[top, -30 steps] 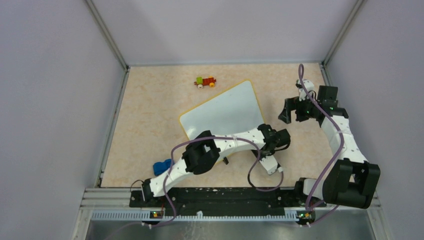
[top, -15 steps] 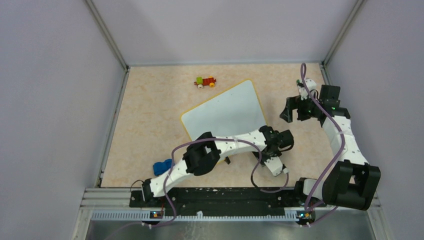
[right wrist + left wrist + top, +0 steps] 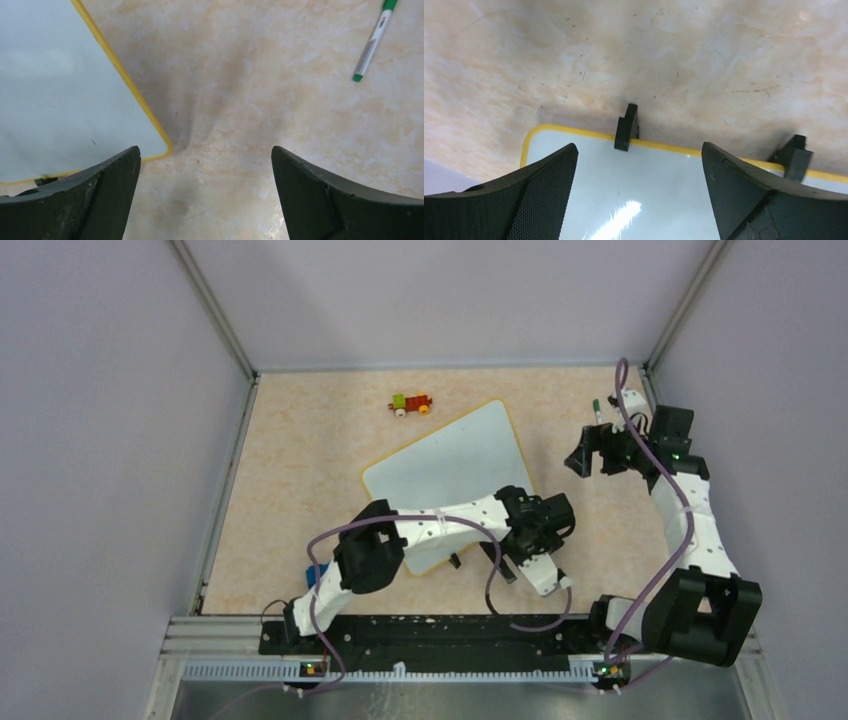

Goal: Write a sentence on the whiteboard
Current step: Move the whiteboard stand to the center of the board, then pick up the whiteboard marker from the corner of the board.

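The whiteboard point(image 3: 445, 470) lies tilted at mid-table, white with a yellow rim. The sentence is out of view; the board surface that shows is blank. My left gripper point(image 3: 530, 535) hangs over the board's near right corner. In the left wrist view this gripper point(image 3: 639, 150) is open above the whiteboard point(image 3: 659, 185), with nothing between its fingers, near a black clip point(image 3: 626, 127). My right gripper point(image 3: 590, 455) is to the right of the board. The right wrist view shows that gripper point(image 3: 205, 150) open over bare table beside the whiteboard point(image 3: 55, 90) corner.
A green-capped marker point(image 3: 597, 408) lies on the table beyond the right gripper; the right wrist view also shows the marker point(image 3: 372, 42). A small toy train point(image 3: 411, 403) sits behind the board. A blue object point(image 3: 318, 573) peeks out under the left arm. Grey walls enclose the table.
The left gripper has gone from nearly shut to wide open, and it has risen a little. The right gripper has drifted slightly right and away.
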`<state>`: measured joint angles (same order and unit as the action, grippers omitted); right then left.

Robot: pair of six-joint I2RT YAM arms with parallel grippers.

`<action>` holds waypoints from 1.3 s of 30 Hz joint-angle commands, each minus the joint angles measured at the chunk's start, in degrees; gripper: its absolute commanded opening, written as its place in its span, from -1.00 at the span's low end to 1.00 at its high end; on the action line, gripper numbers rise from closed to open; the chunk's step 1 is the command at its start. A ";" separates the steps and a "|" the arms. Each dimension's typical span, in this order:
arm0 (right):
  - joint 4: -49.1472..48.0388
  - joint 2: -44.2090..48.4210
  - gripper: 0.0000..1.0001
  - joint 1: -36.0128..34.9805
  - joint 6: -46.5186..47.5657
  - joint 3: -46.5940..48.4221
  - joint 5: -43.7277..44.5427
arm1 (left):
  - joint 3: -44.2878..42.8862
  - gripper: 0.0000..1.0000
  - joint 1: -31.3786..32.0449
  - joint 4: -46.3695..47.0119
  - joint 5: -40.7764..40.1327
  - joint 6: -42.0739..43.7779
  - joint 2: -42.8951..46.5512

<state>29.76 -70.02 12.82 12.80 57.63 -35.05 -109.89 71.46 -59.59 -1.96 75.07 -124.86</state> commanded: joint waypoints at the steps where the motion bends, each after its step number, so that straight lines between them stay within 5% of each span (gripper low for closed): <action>1: -2.73 -0.99 0.98 2.92 -2.28 6.14 -5.14 | 0.90 0.97 -0.64 -0.91 6.53 -3.23 8.70; 8: -3.24 -5.68 0.97 4.92 -4.33 11.23 -6.83 | -0.48 0.97 -7.15 -1.52 15.82 -8.57 16.69; 16: -0.89 -14.00 0.96 4.89 -2.99 16.56 2.89 | -3.94 0.97 -23.05 7.86 28.32 -32.21 22.33; 24: -2.04 -21.78 0.95 4.24 0.60 19.29 17.56 | 5.80 0.97 -32.83 29.43 17.34 -60.58 32.62; 39: 1.74 -45.60 0.23 -0.50 2.33 40.75 27.39 | 9.08 0.97 -48.62 31.57 22.03 -79.06 38.64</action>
<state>31.20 -112.01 14.15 14.57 91.59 -11.70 -103.46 25.12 -31.73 17.37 1.08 -90.54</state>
